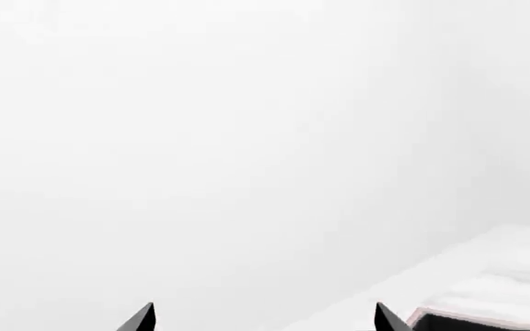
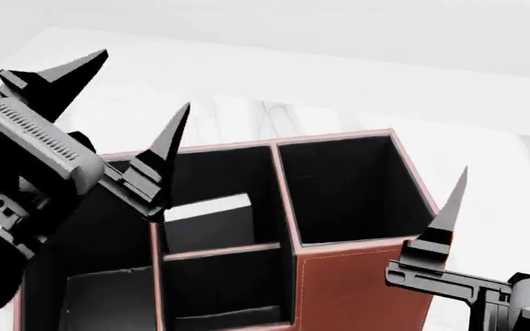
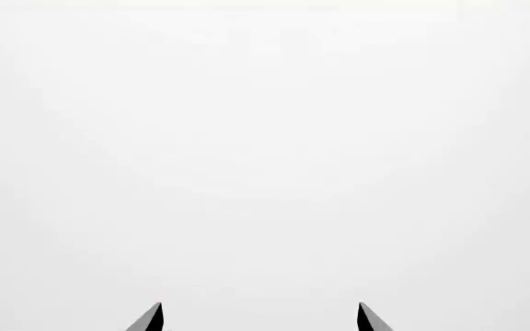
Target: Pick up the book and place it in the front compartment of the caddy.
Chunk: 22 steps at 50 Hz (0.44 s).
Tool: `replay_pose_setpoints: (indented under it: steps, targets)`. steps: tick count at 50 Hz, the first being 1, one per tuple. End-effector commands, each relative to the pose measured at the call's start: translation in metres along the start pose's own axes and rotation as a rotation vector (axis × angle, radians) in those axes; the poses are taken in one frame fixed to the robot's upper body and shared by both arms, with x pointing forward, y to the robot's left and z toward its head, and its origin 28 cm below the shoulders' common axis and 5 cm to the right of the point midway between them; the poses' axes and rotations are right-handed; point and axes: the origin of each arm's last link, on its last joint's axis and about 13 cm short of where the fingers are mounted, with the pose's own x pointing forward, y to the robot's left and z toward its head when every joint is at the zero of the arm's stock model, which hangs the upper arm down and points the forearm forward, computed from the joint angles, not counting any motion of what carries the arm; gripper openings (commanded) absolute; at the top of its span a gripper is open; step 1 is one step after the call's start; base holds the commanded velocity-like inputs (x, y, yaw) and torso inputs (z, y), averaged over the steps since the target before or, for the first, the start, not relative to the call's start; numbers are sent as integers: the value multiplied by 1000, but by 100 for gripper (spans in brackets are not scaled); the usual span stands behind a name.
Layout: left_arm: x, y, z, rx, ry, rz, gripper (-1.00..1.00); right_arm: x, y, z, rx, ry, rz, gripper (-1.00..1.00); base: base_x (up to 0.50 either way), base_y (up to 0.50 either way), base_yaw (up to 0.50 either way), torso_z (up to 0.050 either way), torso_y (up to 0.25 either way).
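The caddy (image 2: 357, 289) fills the head view: reddish-brown walls, pale rims, black lining. In its middle cell (image 2: 182, 172), behind a low divider (image 2: 221, 249), a thin dark slab with a white top edge stands upright; it looks like the book (image 2: 210, 208). My left gripper (image 2: 141, 86) is open and empty, above the caddy's left side, fingers pointing away. It is also open in the left wrist view (image 1: 265, 316), where a bit of caddy rim (image 1: 468, 317) shows. One finger (image 2: 444, 221) of my right gripper shows by the caddy's right wall. My right gripper (image 3: 259, 316) is open and empty.
The caddy's tall square cell (image 2: 352, 186) is at the right and a long cell (image 2: 90, 289) at the left. The caddy stands on a white marbled table (image 2: 486, 158). Both wrist views show mostly blank white. No mug is in view.
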Motion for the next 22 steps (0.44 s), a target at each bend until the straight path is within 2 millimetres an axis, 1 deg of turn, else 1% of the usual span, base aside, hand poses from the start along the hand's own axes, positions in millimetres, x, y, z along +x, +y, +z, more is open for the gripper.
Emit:
replay_pose_setpoints:
  steps: [1, 3, 6, 8, 10, 11, 12, 13, 16, 18, 22]
  targets:
    - [-88, -26, 47, -75, -264, 451, 100, 3, -3, 33, 43, -192, -47, 100, 0, 0, 0, 0, 0]
    - [-96, -28, 50, -103, -265, 460, 100, 1, -3, 36, 55, -201, -48, 100, 0, 0, 0, 0, 0]
    - [-111, -29, 56, -79, -340, 572, 100, -2, -4, 40, 79, -216, -45, 100, 0, 0, 0, 0, 0]
    - [-116, -29, 59, -47, -368, 612, 100, -3, -4, 42, 87, -225, -53, 100, 0, 0, 0, 0, 0]
    - [-125, -28, 67, -7, -441, 693, 100, -5, -7, 47, 109, -241, -61, 100, 0, 0, 0, 0, 0]
    - [-129, -28, 72, -15, -465, 725, 100, -6, -7, 49, 116, -249, -63, 100, 0, 0, 0, 0, 0]
    - [-129, -28, 72, -15, -465, 725, 100, -6, -7, 49, 116, -249, -63, 100, 0, 0, 0, 0, 0]
    - [-135, -28, 80, 2, -532, 751, 100, -6, -8, 50, 113, -262, -69, 100, 0, 0, 0, 0, 0]
    - [-145, -32, 92, 54, -642, 799, 100, -7, -9, 52, 131, -286, -84, 100, 0, 0, 0, 0, 0]
    - [-148, -33, 95, 43, -666, 809, 100, -8, -9, 54, 142, -296, -92, 100, 0, 0, 0, 0, 0]
    - [-155, -35, 97, 84, -720, 840, 100, -10, -10, 56, 135, -316, -103, 100, 0, 0, 0, 0, 0]
